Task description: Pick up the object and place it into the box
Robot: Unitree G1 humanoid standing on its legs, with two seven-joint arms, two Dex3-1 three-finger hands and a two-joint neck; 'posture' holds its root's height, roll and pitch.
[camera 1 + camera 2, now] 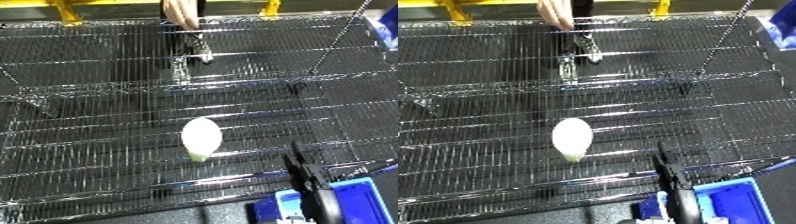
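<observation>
A white egg-shaped object (201, 138) with a pale greenish lower end lies on the wire shelf (98, 150), near the middle of the view. My right hand (308, 183) rises from the lower right, black and seen edge-on, its fingers straight and pointing up. It holds nothing and stands to the right of the object and nearer to me, a clear gap apart. The blue bin (734, 199) sits at the lower right corner, below the shelf's front edge and just right of the hand. My left hand shows in no view.
The shelf is a shiny metal grid that fills most of the view, with a front rail (222, 181) near the bin. A thin diagonal rod (338, 37) crosses the upper right. Yellow frame parts (67, 12) stand beyond the far edge.
</observation>
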